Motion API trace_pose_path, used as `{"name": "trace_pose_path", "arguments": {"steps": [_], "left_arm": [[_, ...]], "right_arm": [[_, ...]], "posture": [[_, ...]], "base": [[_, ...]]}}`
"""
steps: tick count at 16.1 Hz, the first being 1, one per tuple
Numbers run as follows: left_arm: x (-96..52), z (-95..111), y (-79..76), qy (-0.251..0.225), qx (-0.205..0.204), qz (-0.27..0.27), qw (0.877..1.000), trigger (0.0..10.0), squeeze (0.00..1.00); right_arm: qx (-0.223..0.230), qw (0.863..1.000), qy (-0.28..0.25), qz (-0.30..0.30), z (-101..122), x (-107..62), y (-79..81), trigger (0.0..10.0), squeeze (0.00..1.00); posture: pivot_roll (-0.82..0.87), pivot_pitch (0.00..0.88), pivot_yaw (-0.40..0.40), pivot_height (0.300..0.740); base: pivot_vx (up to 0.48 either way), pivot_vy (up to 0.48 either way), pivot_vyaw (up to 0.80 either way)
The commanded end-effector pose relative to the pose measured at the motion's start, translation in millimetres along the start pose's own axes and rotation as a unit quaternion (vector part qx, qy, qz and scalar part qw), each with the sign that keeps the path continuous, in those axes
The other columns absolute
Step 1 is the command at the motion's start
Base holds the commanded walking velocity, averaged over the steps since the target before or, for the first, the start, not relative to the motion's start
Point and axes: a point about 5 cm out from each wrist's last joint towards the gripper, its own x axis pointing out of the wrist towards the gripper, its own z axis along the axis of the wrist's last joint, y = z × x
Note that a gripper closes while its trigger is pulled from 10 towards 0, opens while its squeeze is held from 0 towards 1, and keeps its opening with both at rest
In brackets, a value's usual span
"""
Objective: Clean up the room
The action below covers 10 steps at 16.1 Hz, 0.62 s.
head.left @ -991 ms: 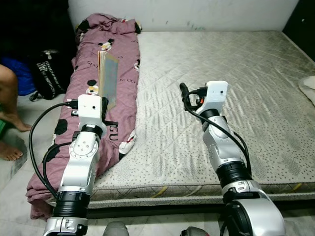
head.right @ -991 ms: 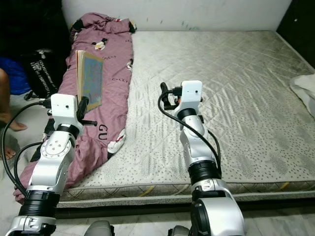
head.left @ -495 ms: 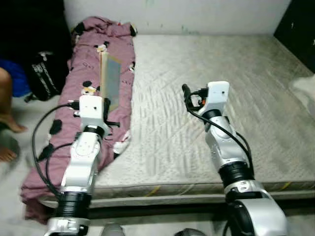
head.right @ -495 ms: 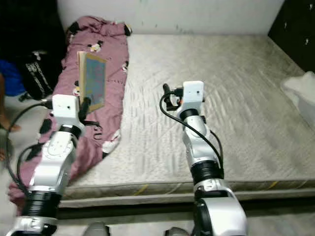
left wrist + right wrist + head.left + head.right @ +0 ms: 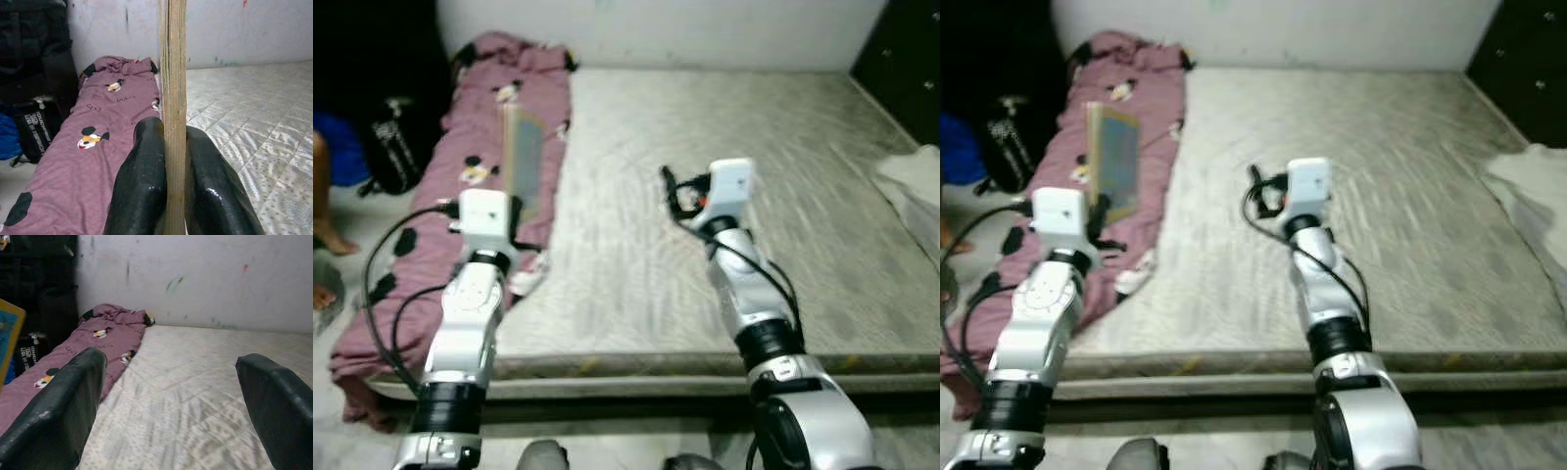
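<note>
My left gripper [image 5: 168,193] is shut on a thin book [image 5: 523,162], held upright on its edge above the left side of the bed; in the left wrist view the book's page edge [image 5: 174,98] runs straight up between the two black fingers [image 5: 142,181]. A purple blanket [image 5: 460,176] with cartoon prints lies bunched along the mattress's left edge. My right gripper [image 5: 171,396] is held open over the middle of the grey mattress [image 5: 724,127], with nothing between its fingers [image 5: 58,406].
A black bag [image 5: 396,147] stands on the floor left of the bed, beside a person's bare foot [image 5: 325,235]. White cloth [image 5: 911,176] lies at the mattress's right edge. A dark cabinet [image 5: 901,49] stands at the back right. The white wall [image 5: 656,29] runs behind the bed.
The whole picture has shifted and blurred, so the camera has moved. Both arms keep about the same pose, with the book still in the left gripper.
</note>
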Motion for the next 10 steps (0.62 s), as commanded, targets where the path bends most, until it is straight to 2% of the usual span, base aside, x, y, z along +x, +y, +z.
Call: {"name": "trace_pose_path", "arguments": {"steps": [1,3,4,10], "left_arm": [[3.5,12.4,-6.7,-0.028,-0.004,-0.010,1.000,10.0,0.00],[4.0,12.9,-7.6,-0.031,-0.004,-0.011,0.999,10.0,0.00],[3.4,14.1,-7.9,-0.041,-0.021,-0.009,0.999,10.0,0.00],[2.1,17.9,-8.7,-0.056,-0.027,-0.027,0.998,10.0,0.00]], "right_arm": [[-0.007,1.000,-0.001,-0.013,1.8,-0.2,-10.5,10.0,0.00],[-0.008,1.000,0.000,-0.012,1.5,0.4,-10.9,10.0,0.00],[-0.009,1.000,0.000,-0.011,1.3,0.5,-10.8,10.0,0.00],[-0.016,1.000,-0.006,-0.007,2.3,0.6,-9.7,10.0,0.00]], "posture": [[0.07,0.000,0.014,0.740],[0.07,0.000,0.012,0.740],[0.07,0.000,0.011,0.740],[0.07,0.000,0.010,0.740]], "base": [[0.000,-0.349,0.00],[0.000,-0.332,0.00],[0.000,0.000,0.00],[0.000,0.000,0.00]]}}
